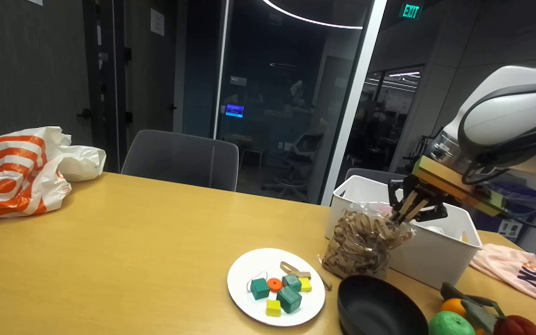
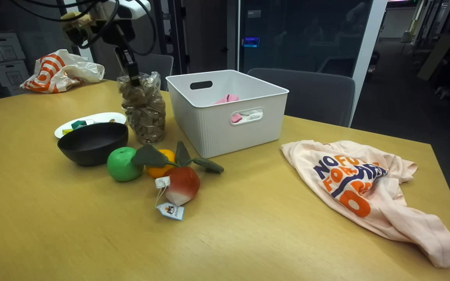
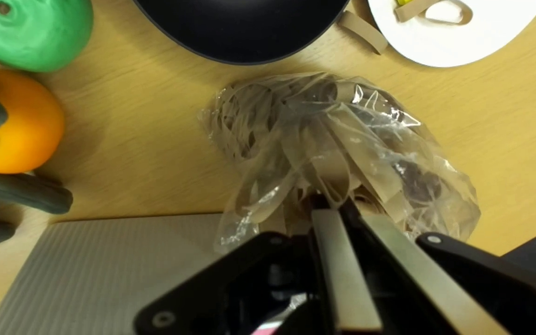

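Clearly, in an exterior view, gripper [image 1: 399, 219] at the mouth of a clear bag of tan bands [image 1: 363, 244]. In an exterior view, bag upright beside the white bin [image 2: 240, 134]; a knock could topple it toward the black bowl [image 2: 88, 151]. Wrist view: fingers [image 3: 341, 265] nearly together amid loops; cannot tell if pinching any; snagged film could drag the bag, spilling bands.

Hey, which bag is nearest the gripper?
The clear plastic bag of brown bands: the gripper is at its top, while the orange-and-white bag lies well apart.
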